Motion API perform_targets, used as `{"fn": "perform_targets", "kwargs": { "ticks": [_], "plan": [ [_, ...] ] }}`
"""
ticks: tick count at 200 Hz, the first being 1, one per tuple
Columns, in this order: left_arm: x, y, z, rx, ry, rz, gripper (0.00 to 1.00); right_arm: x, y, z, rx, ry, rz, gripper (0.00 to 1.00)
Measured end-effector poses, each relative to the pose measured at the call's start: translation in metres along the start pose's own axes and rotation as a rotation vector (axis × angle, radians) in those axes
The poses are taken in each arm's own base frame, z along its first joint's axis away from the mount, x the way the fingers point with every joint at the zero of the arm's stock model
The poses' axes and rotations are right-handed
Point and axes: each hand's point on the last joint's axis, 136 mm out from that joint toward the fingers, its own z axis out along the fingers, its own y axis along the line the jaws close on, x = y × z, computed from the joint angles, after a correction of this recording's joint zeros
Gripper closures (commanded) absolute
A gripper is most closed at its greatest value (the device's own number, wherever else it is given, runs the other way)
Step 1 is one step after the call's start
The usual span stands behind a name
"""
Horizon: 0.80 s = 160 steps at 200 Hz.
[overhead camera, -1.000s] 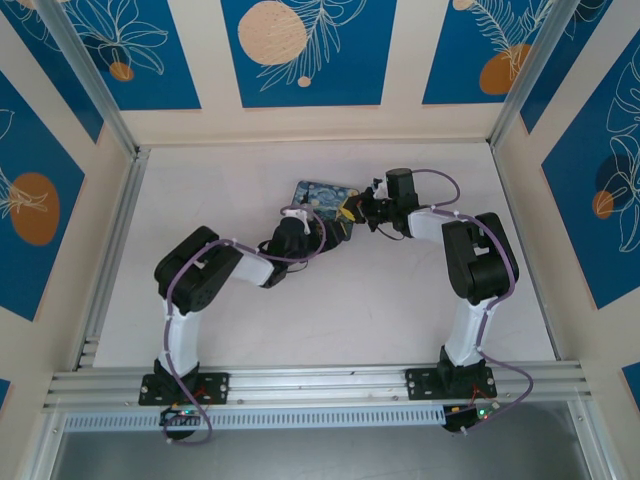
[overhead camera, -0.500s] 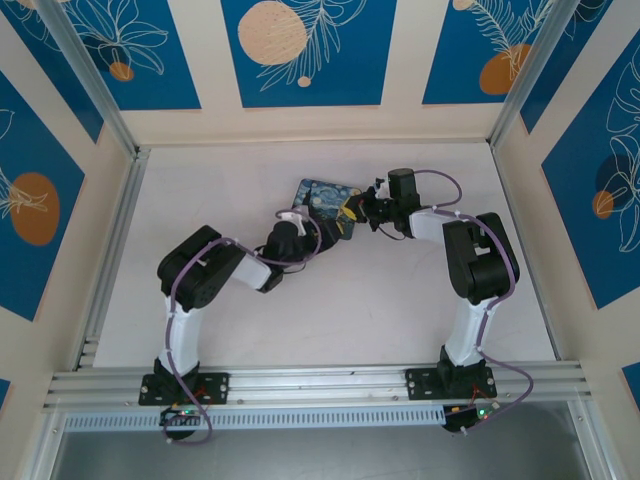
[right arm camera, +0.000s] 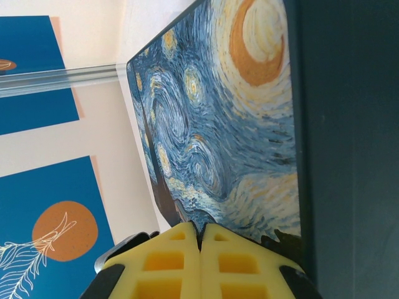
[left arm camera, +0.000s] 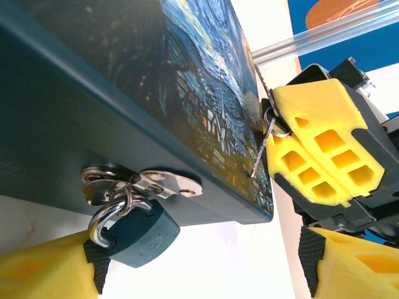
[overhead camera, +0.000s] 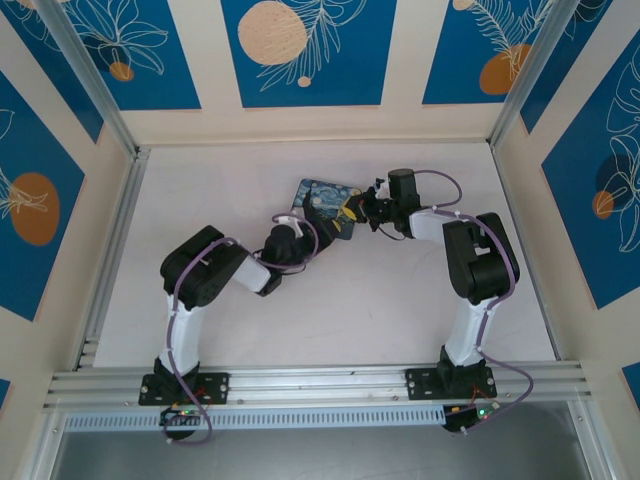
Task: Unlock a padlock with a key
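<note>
The key [left arm camera: 260, 152] is pinched in the right fingers [left arm camera: 318, 124] beside the painted box [left arm camera: 187, 75]; the padlock [left arm camera: 140, 230] is hung between the wide-spread left fingers [left arm camera: 43, 271]

The padlock [left arm camera: 142, 233] has a dark grey-blue body and a bright metal shackle [left arm camera: 103, 219]. The shackle looks seated in the body and passes through the hasp [left arm camera: 140, 184] on the side wall of the box [left arm camera: 75, 112]. The body hangs tilted below the hasp, between the spread fingers of my left gripper [left arm camera: 199, 274].

The key [left arm camera: 260, 152] is a thin silvery blade on a small ring. My right gripper [left arm camera: 276, 134] pinches it at the ring end, with the blade lying along the lid's edge.
</note>
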Motion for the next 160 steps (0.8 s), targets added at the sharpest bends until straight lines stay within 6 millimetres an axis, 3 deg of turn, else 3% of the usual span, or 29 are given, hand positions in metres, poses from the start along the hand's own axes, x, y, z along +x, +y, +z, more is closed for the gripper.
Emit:
{"fn": "perform_targets", "kwargs": {
  "ticks": [94,160],
  "plan": [
    [-0.0024,0.0040,-0.0061,-0.010,-0.057,-0.044,0.24,0.0000,0.0000,0.0000,0.000,0.000,0.000,1.00],
    [-0.0042,0.0068,0.0036,-0.062,-0.066,-0.043,0.28,0.0000,0.0001,0.0000,0.000,0.000,0.000,1.00]
  ]
}}
